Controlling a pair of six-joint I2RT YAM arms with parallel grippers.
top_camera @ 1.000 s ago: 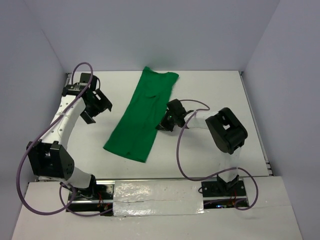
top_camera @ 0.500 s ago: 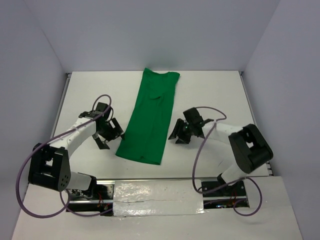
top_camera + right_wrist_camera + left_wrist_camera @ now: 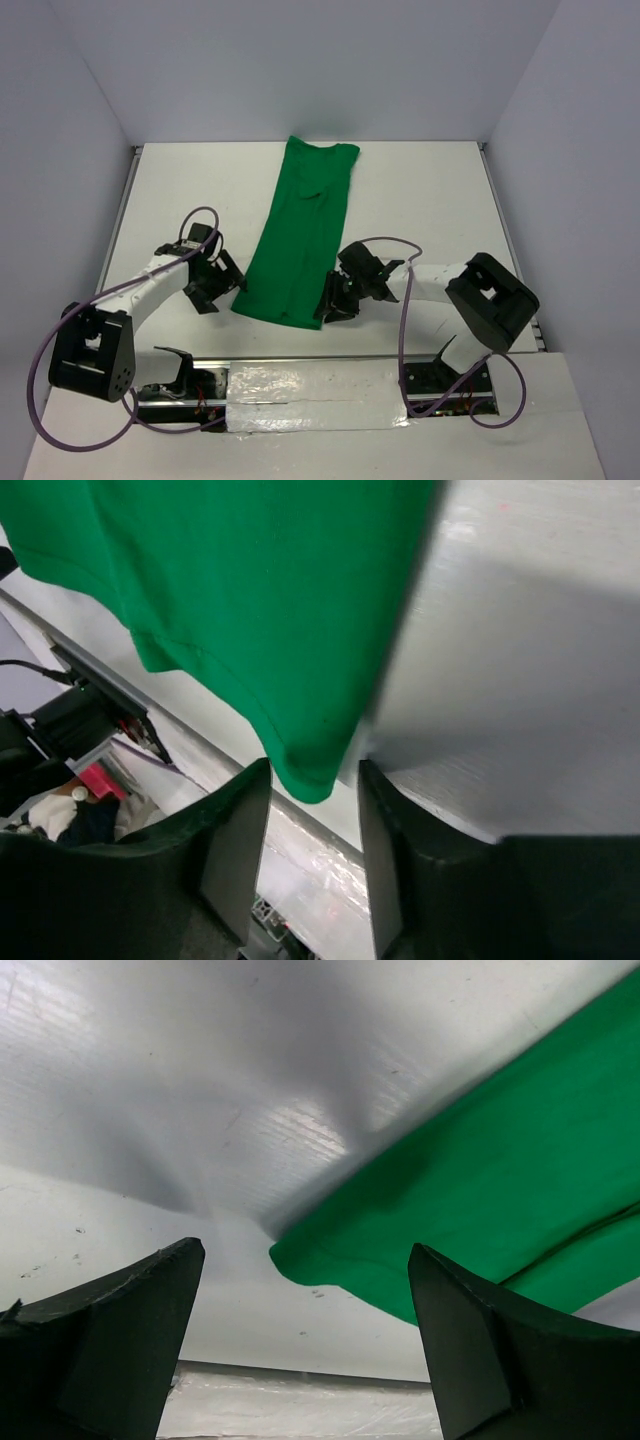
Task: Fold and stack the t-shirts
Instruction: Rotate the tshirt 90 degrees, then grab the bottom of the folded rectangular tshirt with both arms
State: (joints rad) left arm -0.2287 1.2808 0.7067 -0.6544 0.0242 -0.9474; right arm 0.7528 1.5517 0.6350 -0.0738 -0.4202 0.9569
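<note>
The green t-shirt (image 3: 300, 235) lies on the white table as a long narrow strip, running from the far middle toward the near edge. My left gripper (image 3: 226, 285) is open beside its near left corner. In the left wrist view that corner (image 3: 300, 1258) lies on the table between the wide-spread fingers (image 3: 140, 1320), untouched by them. My right gripper (image 3: 330, 305) is at the near right corner. In the right wrist view the hem corner (image 3: 305, 775) sits in the gap between the two fingers (image 3: 238, 840), which stand slightly apart around it and are not pinched on it.
A shiny taped strip (image 3: 315, 385) runs along the near table edge between the arm bases. Purple cables (image 3: 385, 300) loop from both arms. White walls enclose the table on the left, far and right sides.
The left arm swung in from the far left to the shirt's near left corner. The right gripper moved nearer and left to the near right corner. The shirt went from skewed to straighter.
</note>
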